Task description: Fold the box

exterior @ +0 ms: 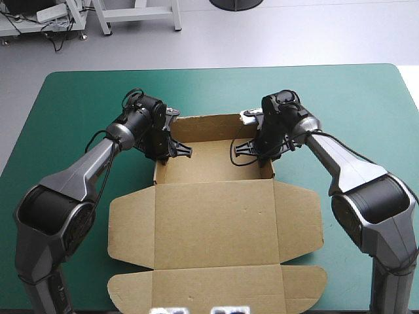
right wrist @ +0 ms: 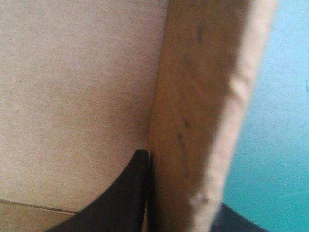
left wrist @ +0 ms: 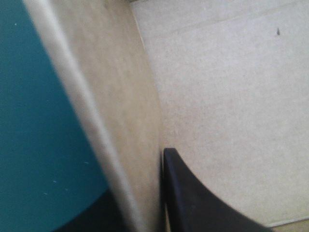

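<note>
Teal-green cover [exterior: 72,98], box [exterior: 216,216] walls upright, lid flat

No legible text, even on the box [exterior: 216,222].

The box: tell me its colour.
Plain brown board, unprinted; the box shows best in the high view.

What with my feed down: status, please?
Left claw shut on box; right claw shut on its opposite side. Open tray, lid flat. Nothing obstructing.
</note>
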`<action>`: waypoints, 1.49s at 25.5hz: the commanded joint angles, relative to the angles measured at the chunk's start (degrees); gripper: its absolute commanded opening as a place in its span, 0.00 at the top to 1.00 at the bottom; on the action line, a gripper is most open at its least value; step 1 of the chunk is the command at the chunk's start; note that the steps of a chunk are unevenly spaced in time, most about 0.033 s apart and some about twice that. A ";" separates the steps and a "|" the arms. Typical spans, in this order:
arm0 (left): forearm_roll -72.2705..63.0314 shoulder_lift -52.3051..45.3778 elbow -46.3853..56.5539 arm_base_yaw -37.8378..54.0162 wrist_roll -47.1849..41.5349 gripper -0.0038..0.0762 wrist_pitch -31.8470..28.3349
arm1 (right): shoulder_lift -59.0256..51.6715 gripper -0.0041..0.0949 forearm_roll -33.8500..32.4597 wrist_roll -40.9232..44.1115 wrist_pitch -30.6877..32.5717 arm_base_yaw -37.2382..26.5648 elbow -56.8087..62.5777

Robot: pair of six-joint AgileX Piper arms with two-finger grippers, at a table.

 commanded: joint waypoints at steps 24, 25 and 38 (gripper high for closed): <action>9.63 -19.92 -1.84 -0.80 1.25 0.24 -2.22 | -12.01 0.11 -2.91 -9.11 0.95 -0.30 -7.27; 9.65 -21.81 -1.84 -0.80 1.25 0.24 -3.78 | -12.92 0.11 -3.29 -10.05 0.95 -0.43 -7.27; 13.84 -43.98 8.22 -0.80 4.22 0.30 -1.51 | -21.17 0.12 -1.36 -17.53 0.95 -1.25 -7.29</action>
